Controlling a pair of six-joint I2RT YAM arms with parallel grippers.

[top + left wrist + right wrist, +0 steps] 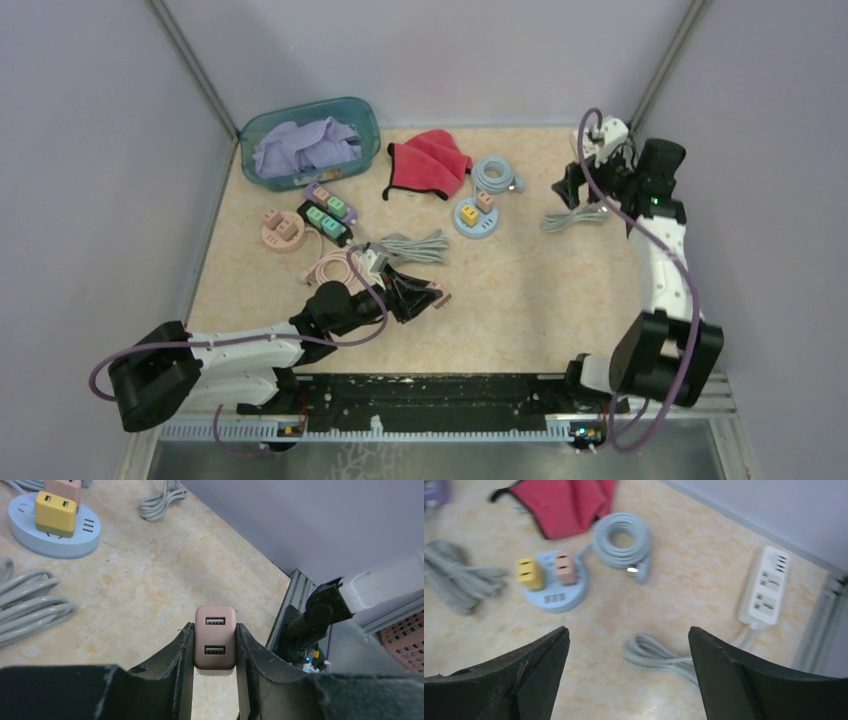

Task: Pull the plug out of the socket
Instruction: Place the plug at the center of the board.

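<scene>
A pink two-port USB plug [215, 637] sits clamped between the fingers of my left gripper [214, 626], free of any socket, over the bare near-middle of the table; the top view shows the plug [437, 296] there too. My right gripper [628, 630] stands wide open with nothing between its fingers, hovering at the far right [572, 190]. Below and beside it lies a white socket strip [764, 587] with its outlets bare, its grey cable [659, 655] looped on the table.
A round blue socket base [465, 226] carries a yellow and a pink plug. A red cloth [430, 160], a coiled grey cable [493, 172], a grey cable bundle [415, 247], a teal basket [366, 112] of purple cloth and more socket strips [325, 215] lie across the back and the left.
</scene>
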